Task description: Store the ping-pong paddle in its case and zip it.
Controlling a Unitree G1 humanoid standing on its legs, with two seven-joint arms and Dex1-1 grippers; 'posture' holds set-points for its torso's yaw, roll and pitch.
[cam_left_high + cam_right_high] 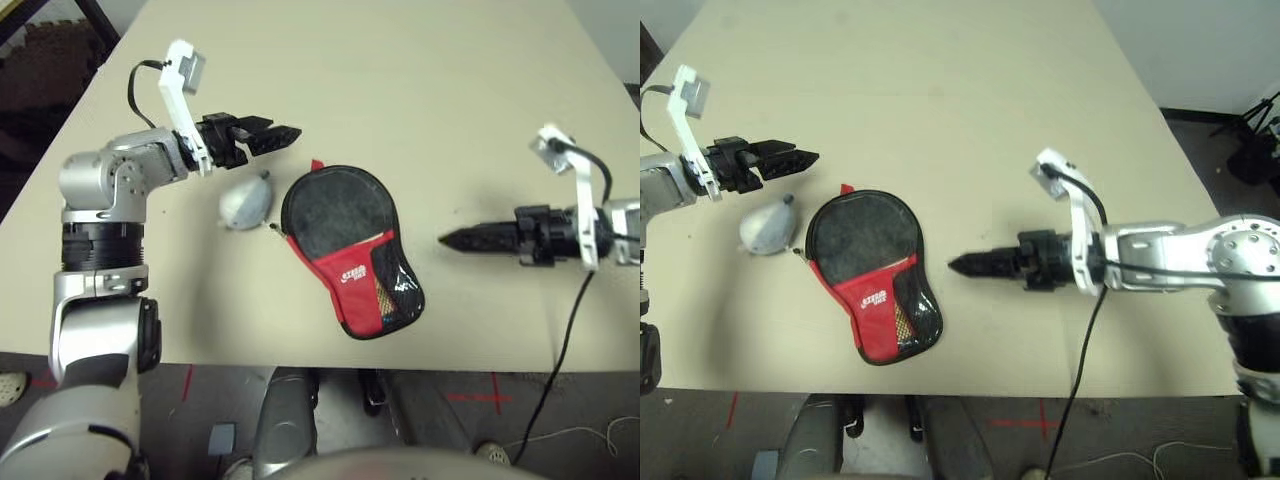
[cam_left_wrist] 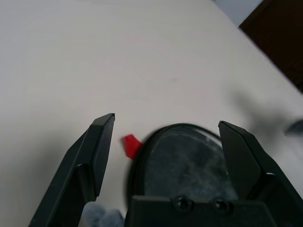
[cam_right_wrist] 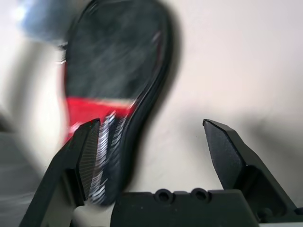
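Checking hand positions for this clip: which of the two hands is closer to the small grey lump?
The left hand. It hovers just above the grey lump, beside the case's round end, while the right hand is on the case's far side.

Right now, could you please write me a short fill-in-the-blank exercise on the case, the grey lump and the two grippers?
1. The case lies flat on the ____.
2. The grey lump sits beside the case, on the side of the ____ gripper.
3. The right gripper has its fingers ____, holding nothing.
4. The logo panel on the case is ____ in colour.

Missing words: table; left; open; red
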